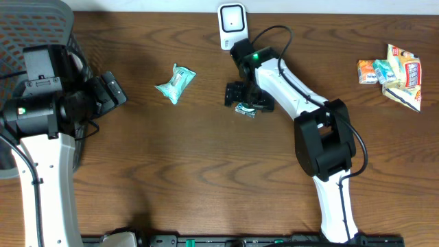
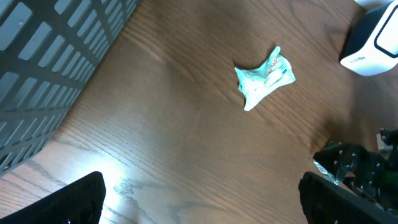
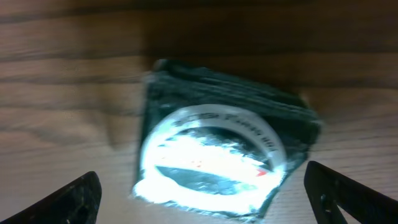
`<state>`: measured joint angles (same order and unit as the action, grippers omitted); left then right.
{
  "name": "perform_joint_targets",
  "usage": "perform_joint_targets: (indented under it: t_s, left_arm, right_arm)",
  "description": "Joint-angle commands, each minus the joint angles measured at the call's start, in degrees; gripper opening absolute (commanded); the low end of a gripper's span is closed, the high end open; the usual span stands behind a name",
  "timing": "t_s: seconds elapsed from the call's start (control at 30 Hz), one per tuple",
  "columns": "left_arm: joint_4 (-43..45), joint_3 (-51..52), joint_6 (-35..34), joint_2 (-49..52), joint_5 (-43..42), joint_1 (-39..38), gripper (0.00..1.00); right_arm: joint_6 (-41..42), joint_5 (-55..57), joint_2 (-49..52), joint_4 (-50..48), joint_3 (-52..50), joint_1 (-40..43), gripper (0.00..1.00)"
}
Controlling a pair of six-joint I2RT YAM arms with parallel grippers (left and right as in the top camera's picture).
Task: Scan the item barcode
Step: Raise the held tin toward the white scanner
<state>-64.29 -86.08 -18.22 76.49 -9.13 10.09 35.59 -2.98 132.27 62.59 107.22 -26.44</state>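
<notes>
A dark foil packet (image 3: 217,143) with a shiny white oval label lies flat on the wooden table (image 1: 206,171). My right gripper (image 1: 245,97) hovers over it, just below the white barcode scanner (image 1: 232,26). In the right wrist view that gripper (image 3: 202,193) is open, one finger on each side of the packet and neither touching it. A crumpled teal packet (image 1: 175,83) lies left of centre. My left gripper (image 1: 113,92) is open and empty at the left, well short of the teal packet (image 2: 264,76).
A grey mesh basket (image 1: 34,27) stands at the far left, beside the left arm. A pile of colourful snack packets (image 1: 392,73) sits at the right edge. The scanner (image 2: 373,43) shows at the top right of the left wrist view.
</notes>
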Motion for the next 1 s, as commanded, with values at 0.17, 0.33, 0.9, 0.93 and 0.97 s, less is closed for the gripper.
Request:
perform_joint_targets:
  t_s: [0.17,0.33,0.9,0.93,0.97]
  left_arm:
    - [-0.2,-1.2,-0.1,0.1,-0.3,0.2,0.98]
    - [-0.2,-1.2,-0.1,0.1,-0.3,0.2,0.98]
    - [-0.2,-1.2,-0.1,0.1,-0.3,0.2,0.97]
    - [-0.2,-1.2,-0.1,0.1,-0.3,0.2,0.97]
    - [-0.2,-1.2,-0.1,0.1,-0.3,0.2,0.98]
  right_arm:
    - [3.3,5.0,-1.7,-3.5,-1.6,-0.3,0.85]
    - [3.3,5.0,-1.7,-3.8,-1.6,-0.4,0.98]
    - [3.8,7.1,-1.7,-3.8,-3.7,-0.7,0.77]
    - [3.8,7.1,-1.7,-4.3,-4.3,-0.8,0.78]
    - [3.8,7.1,-1.7,-4.9,-4.8,-0.8,0.78]
